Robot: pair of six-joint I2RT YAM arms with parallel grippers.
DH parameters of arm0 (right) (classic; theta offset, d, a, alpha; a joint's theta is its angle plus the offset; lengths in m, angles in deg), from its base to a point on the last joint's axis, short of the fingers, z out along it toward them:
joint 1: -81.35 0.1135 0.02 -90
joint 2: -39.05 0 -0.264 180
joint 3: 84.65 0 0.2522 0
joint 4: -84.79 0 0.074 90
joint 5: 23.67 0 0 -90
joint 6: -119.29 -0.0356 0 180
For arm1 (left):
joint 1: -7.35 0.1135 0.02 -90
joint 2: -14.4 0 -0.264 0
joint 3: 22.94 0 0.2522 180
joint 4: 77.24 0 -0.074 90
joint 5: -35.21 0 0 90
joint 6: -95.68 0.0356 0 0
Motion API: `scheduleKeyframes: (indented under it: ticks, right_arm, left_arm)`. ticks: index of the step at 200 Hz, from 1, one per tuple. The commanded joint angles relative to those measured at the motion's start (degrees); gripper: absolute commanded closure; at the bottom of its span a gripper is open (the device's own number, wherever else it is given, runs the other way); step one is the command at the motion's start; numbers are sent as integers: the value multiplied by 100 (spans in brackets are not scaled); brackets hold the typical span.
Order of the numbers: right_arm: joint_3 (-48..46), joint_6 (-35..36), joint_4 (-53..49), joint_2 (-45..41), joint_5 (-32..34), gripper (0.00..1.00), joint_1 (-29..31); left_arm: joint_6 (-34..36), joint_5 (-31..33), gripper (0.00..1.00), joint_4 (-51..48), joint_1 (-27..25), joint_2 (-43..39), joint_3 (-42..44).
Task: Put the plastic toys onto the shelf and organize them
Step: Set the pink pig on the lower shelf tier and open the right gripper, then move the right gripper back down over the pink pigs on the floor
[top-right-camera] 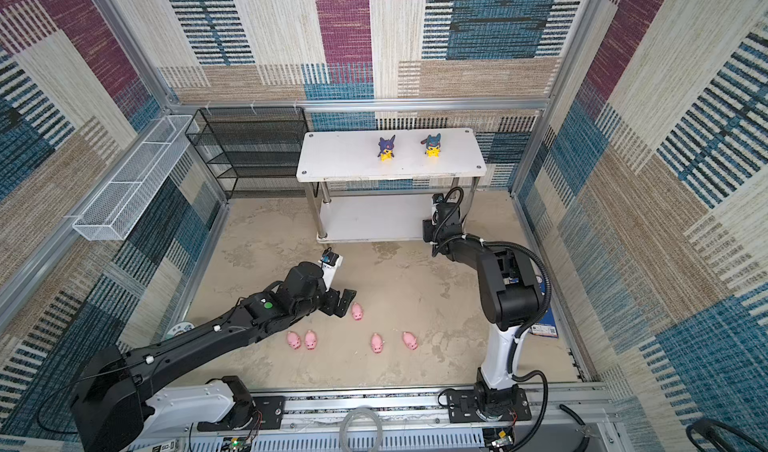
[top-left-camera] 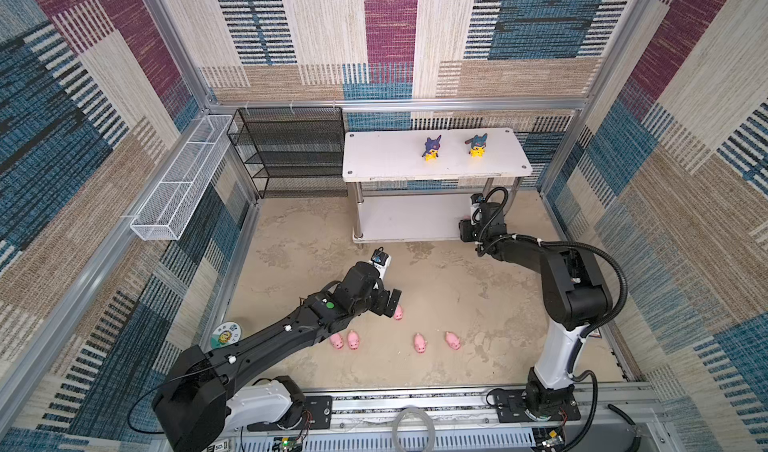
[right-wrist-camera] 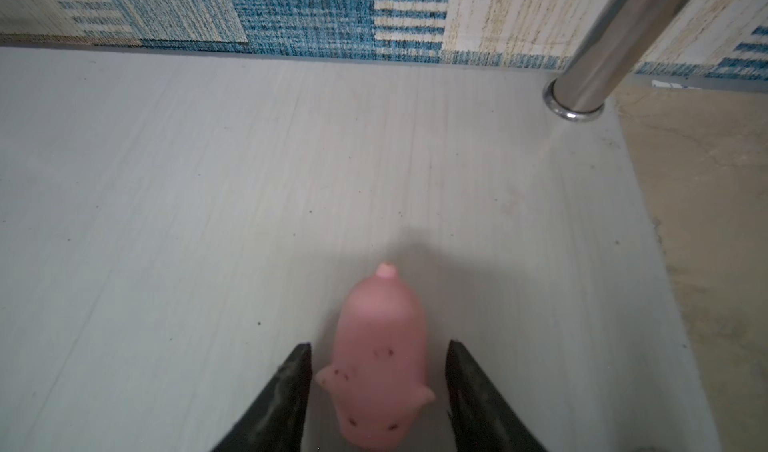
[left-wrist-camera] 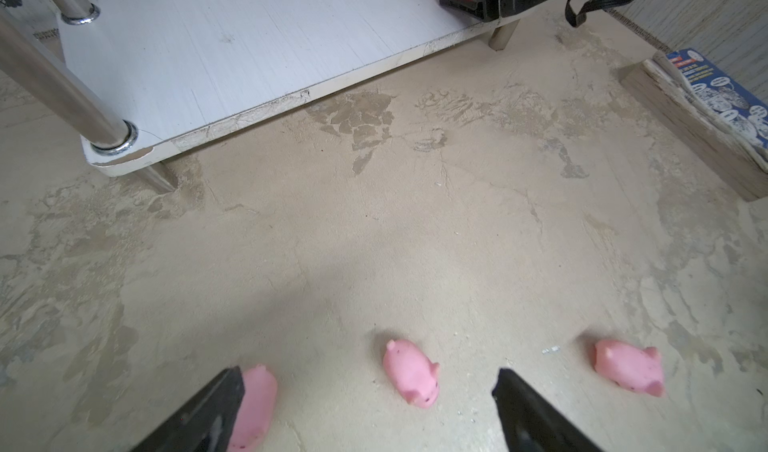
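In both top views the shelf (top-left-camera: 382, 155) stands at the back edge of the table (top-left-camera: 457, 288), toward its right corner. 2 hooded figurines (top-left-camera: 432, 149) (top-left-camera: 477, 146) stand upright side by side on the right half of its top tier. 4 pigs (top-left-camera: 336, 340) (top-left-camera: 353, 340) (top-left-camera: 420, 343) (top-left-camera: 452, 340) lie in a loose row on the table, nearer its front edge. A 5th pig (top-left-camera: 398, 313) lies just behind that row, just beside the left end effector (top-left-camera: 390, 302), which is spread wide and empty. The right end effector (top-left-camera: 465, 221) reaches over the shelf's lower tier at its front right corner. Its tips are hidden here.

In the left wrist view the left end effector (left-wrist-camera: 370, 373) is fully released and grasps nothing. 1 pig (left-wrist-camera: 253, 400) is partly hidden behind a finger (left-wrist-camera: 208, 412). Another (left-wrist-camera: 411, 371) lies on the table ahead, between the 2 fingers, and a 3rd (left-wrist-camera: 627, 367) lies outside them.

In the right wrist view a pig (right-wrist-camera: 380, 358) lies on the lower tier (right-wrist-camera: 208, 180), with its head toward the right end effector (right-wrist-camera: 378, 348) and its tail toward the back edge. The jaws flank it with a sliver of gap on each side, so it is released, not clenched. A chrome leg (right-wrist-camera: 602, 55) rises at the tier's back right corner.
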Motion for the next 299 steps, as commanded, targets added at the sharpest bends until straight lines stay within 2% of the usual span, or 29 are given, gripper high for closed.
scheduleKeyframes:
  ticks: [1,67,156,185,223,259,299]
  right_arm:
    - [-16,-17,-44,-91,-81,41,6]
    - [-346,-285,-95,-602,-209,38,2]
    - [-1820,-1037,34,-2046,-734,38,204]
    - [-2407,-1206,-170,-2734,-466,38,722]
    - [-3013,-1574,-823,-3805,81,38,1717]
    - [-3626,-2308,-1686,-4965,359,38,2524]
    - [-3668,-3198,-2768,-5630,868,39,3491]
  left_arm:
    - [164,-45,0,42,4,38,-71]
    - [90,-85,0,-11,3,-97,-25]
    - [-173,-173,0,-63,-4,-830,413]
    - [-320,-258,0,-124,-1,-1075,548]
    - [-610,-411,0,-125,-14,-1521,876]
    - [-858,-484,0,-117,-61,-1930,1215]
    - [-967,-492,0,1,-104,-2095,1518]
